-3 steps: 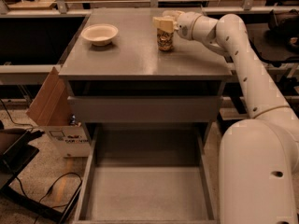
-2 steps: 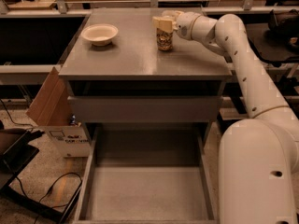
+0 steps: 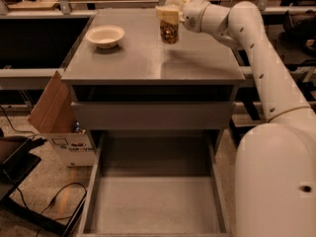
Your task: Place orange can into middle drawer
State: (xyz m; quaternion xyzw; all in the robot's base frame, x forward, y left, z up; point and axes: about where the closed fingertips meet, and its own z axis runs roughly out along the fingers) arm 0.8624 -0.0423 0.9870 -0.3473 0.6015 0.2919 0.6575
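Note:
The orange can point(image 3: 169, 31), orange-gold and brown, hangs a little above the grey cabinet top point(image 3: 148, 58) near its back right. My gripper point(image 3: 168, 14) reaches in from the right and is shut on the can's top. The middle drawer point(image 3: 155, 201) is pulled out wide below, towards the front, and its flat grey floor is bare. The can is well behind and above the drawer.
A cream bowl point(image 3: 104, 35) sits on the cabinet top at the back left. A closed grey drawer front point(image 3: 153, 115) is just under the top. A cardboard box point(image 3: 54, 107) leans at the cabinet's left. Cables point(image 3: 59, 201) lie on the floor.
The can has risen off the cabinet top in my gripper and moved slightly left. The bowl and the drawer have not moved.

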